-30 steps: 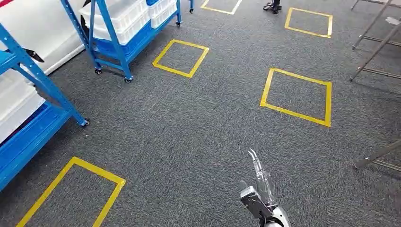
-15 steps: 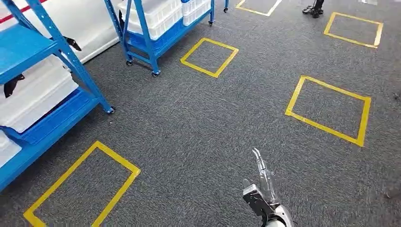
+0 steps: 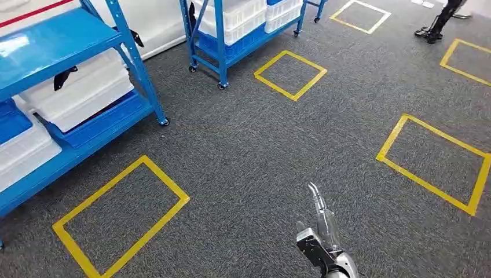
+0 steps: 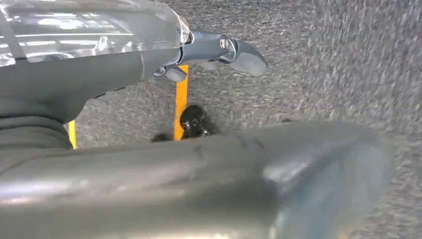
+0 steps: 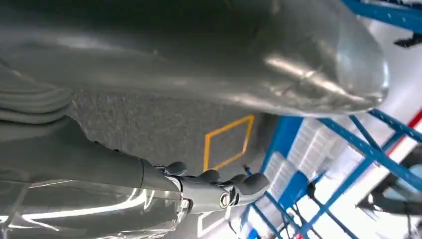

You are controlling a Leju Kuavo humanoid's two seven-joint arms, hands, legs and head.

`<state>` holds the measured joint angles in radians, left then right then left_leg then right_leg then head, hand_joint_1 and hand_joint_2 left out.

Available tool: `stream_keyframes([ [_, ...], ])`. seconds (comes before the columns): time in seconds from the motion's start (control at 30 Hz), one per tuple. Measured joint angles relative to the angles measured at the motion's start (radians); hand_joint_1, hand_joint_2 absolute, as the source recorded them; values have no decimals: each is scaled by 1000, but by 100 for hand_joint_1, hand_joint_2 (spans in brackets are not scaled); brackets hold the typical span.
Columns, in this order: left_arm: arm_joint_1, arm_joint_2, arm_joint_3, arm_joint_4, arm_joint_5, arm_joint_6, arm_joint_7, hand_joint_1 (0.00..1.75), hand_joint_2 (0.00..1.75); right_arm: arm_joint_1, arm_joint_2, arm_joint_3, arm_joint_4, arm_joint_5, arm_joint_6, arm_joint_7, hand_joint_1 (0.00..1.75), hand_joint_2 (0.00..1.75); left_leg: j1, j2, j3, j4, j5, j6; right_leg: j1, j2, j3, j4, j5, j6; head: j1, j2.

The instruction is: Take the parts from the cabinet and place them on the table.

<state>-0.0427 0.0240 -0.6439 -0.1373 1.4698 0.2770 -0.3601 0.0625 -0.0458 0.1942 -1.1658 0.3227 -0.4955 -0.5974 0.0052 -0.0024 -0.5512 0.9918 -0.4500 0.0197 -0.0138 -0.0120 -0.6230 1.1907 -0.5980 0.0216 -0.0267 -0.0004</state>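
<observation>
Two blue wheeled racks serve as the cabinet. The near rack (image 3: 69, 40) stands at the left with white bins (image 3: 81, 92) on its lower shelves; the far rack (image 3: 228, 43) also carries white bins. Small black items (image 3: 65, 78) hang at the bins' edges; I cannot tell what they are. My right hand (image 3: 321, 231) hangs low over the carpet, fingers stretched out, holding nothing. The right wrist view shows the same hand (image 5: 199, 191) with straight fingers and the blue rack (image 5: 368, 149) beyond. In the left wrist view my left hand (image 4: 149, 55) is held over the carpet, fingers (image 4: 239, 52) extended and empty.
Grey carpet carries yellow tape squares: one (image 3: 168, 185) beside the near rack, one (image 3: 266, 81) by the far rack, one (image 3: 428, 185) at the right. A person's feet (image 3: 431, 32) stand at the far right. A white wall (image 3: 156, 17) lies behind the racks.
The camera has turned left: both racks and the tape squares have slid rightward and the near rack has come closer. My right hand keeps the same pose.
</observation>
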Motion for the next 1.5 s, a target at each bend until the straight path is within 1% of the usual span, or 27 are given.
stream_keyframes([
  [0.03, -1, 0, 2, 0, 0, -2, -1, 0, 0, 11, -5, 0, 0, -1, -3, 0, 0, 0, 0, -14, -2, 0, 0, 2, 0, 7, -43, 87, -36, 0, 0, 0],
  [0.1, 1, 0, 5, 0, 0, -2, -1, 0, 0, 22, -12, 0, -1, -2, -8, 1, 0, 0, -1, -39, -3, 3, 0, 1, 0, 10, -77, 146, -33, 1, 0, 0],
  [0.13, 3, 0, 8, 0, 0, -2, -1, 0, 0, 24, -13, 0, -3, -2, -9, 1, 0, 0, 0, -53, -2, 6, 0, 1, 0, 10, -59, 101, 7, -1, 0, 0],
  [0.2, 3, -1, 9, 0, 0, -3, -1, 0, 0, 25, -16, 0, -10, -2, -10, 1, 0, 0, 1, -78, 0, 11, -3, -4, -3, 27, 24, -78, 106, -4, 0, 0],
  [0.23, 3, -1, 9, 0, 0, -5, -1, 0, 0, 25, -18, 0, -12, -2, -10, 1, 0, 0, 3, -86, -4, 14, -5, -8, -9, 74, 51, -144, 118, -6, 0, 0],
  [0.27, 1, -1, 9, 0, 0, -5, -1, 0, 0, 26, -19, 0, -12, -2, -10, 2, 0, 0, -3, -97, -11, 22, -7, -17, -4, 92, 54, -153, 111, -6, 0, 0],
  [0.37, 6, -1, 10, 0, 0, -5, 2, 0, 0, 33, -21, 0, -21, -2, -13, 3, 0, 0, 5, -121, -20, 12, 1, -35, 3, 61, 51, -151, 115, -21, 0, 0],
  [0.4, 8, 0, 10, 0, 0, -5, 4, 0, 0, 34, -21, 0, -28, -2, -13, 4, 0, 0, 3, -131, -23, 14, -2, -42, -7, 48, 53, -163, 120, -31, 0, 0],
  [0.47, 6, -2, 10, 0, 0, -6, 5, 0, 0, 35, -20, 1, -41, -2, -15, 5, 0, 0, 0, -41, -51, 82, -48, -48, -4, 25, 59, -168, 120, -44, -1, 0],
  [0.57, 1, -1, 10, 0, 0, -8, 2, 0, 0, 46, -22, 1, -43, -3, -20, 14, 0, 0, 6, -8, -163, 313, -151, -56, 3, -19, 59, -168, 116, -51, -1, 0],
  [0.6, 3, -1, 10, 0, 0, -8, 1, 0, 0, 46, -22, 1, -42, -4, -22, 14, 0, 0, 6, -5, -176, 339, -146, -57, 3, -33, 60, -167, 114, -51, -1, 0],
  [0.63, 5, 0, 10, 0, 0, -8, 0, 0, 0, 46, -22, 1, -43, -5, -22, 14, 0, 0, 6, -3, -160, 308, -119, -57, 3, -44, 62, -167, 113, -49, 0, 0],
  [0.7, 6, 1, 10, 0, 0, -11, -3, 0, 0, 46, -23, 1, -45, -14, -23, 14, 0, 0, 5, 13, -74, 145, -35, -51, 3, -65, 70, -167, 108, -45, -1, 0],
  [0.73, 5, 3, 10, 0, 0, -11, -5, 0, 0, 46, -24, 1, -46, -18, -24, 14, 0, 0, 1, 53, -22, 52, -1, -42, 5, -75, 76, -168, 105, -42, 0, 0],
  [0.77, 3, 4, 10, 0, 0, -12, -5, 0, 0, 47, -26, 1, -48, -22, -24, 14, 0, 0, -11, 86, -8, 16, -14, -35, 12, -85, 78, -165, 101, -35, 0, 0],
  [0.9, 7, 7, 10, 0, 0, -15, -3, 0, 0, 45, -34, 5, -48, -40, -27, 11, 0, 0, -8, 35, -12, 5, -4, -15, 13, -124, 92, -171, 95, -14, 0, 0],
  [0.97, 6, 7, 10, 0, 0, -18, 0, 0, 0, 45, -36, 6, -51, -40, -29, 9, 0, 0, 2, 19, 1, -5, 7, -4, 4, -44, 79, -128, 59, -4, 0, 0],
  [1.0, 4, 7, 10, 0, 0, -19, 0, 0, 0, 48, -37, 7, -51, -40, -29, 9, 0, 0, 1, 8, -2, -5, 9, 0, 2, -8, 43, -53, 13, -2, 1, 0],
  [1.07, 3, 7, 10, 0, 0, -20, 0, 0, 0, 55, -41, 7, -49, -48, -31, 10, 0, 0, 1, -17, -6, -3, 10, 1, 0, 8, -34, 99, -49, 3, 1, 0],
  [1.1, 3, 8, 10, 0, 0, -19, 0, 0, 0, 55, -41, 10, -47, -51, -32, 10, 0, 0, 0, -33, -7, -2, 10, 1, -1, 9, -60, 140, -48, 4, 0, 0],
  [1.13, 4, 8, 10, 0, 0, -18, -5, 0, 0, 55, -41, 12, -45, -58, -35, 10, 0, 0, 1, -45, -5, -2, 10, 1, -1, 9, -57, 125, -23, 4, 1, 0],
  [1.23, 4, 8, 10, 0, 0, -21, -22, 0, 0, 57, -48, 14, -42, -151, -21, -5, 0, 0, 2, -71, 0, 8, 2, -7, -6, 18, 42, -112, 125, 1, 1, 0],
  [1.27, 6, 9, 10, 0, 0, -26, -26, 0, 0, 58, -53, 14, -42, -186, -18, -11, 0, 0, -3, -78, -3, 13, -2, -14, -5, 34, 56, -148, 112, -3, 1, 0],
  [1.4, 12, 15, 10, 0, 0, -29, -30, 0, 0, 68, -60, 15, -41, -220, -22, -25, 0, 0, 0, -85, -14, 10, -5, -37, 2, 32, 52, -156, 115, -24, 0, 0],
  [1.43, 12, 18, 10, 0, 0, -28, -33, 0, 0, 66, -60, 15, -40, -229, -19, -29, 0, 0, 0, -75, -12, 17, -12, -43, -6, 28, 56, -165, 119, -33, 0, 0],
  [1.47, 10, 17, 10, 0, 0, -28, -38, 0, 0, 65, -68, 15, -38, -252, -11, -41, 0, 0, -1, -37, -22, 48, -31, -46, -6, 26, 60, -166, 117, -40, 0, 0],
  [1.5, 8, 17, 10, 0, 0, -28, -42, 0, 0, 65, -76, 15, -33, -273, -5, -50, 0, 0, 0, -21, -44, 94, -60, -49, -6, 22, 61, -166, 115, -43, 0, 0],
])
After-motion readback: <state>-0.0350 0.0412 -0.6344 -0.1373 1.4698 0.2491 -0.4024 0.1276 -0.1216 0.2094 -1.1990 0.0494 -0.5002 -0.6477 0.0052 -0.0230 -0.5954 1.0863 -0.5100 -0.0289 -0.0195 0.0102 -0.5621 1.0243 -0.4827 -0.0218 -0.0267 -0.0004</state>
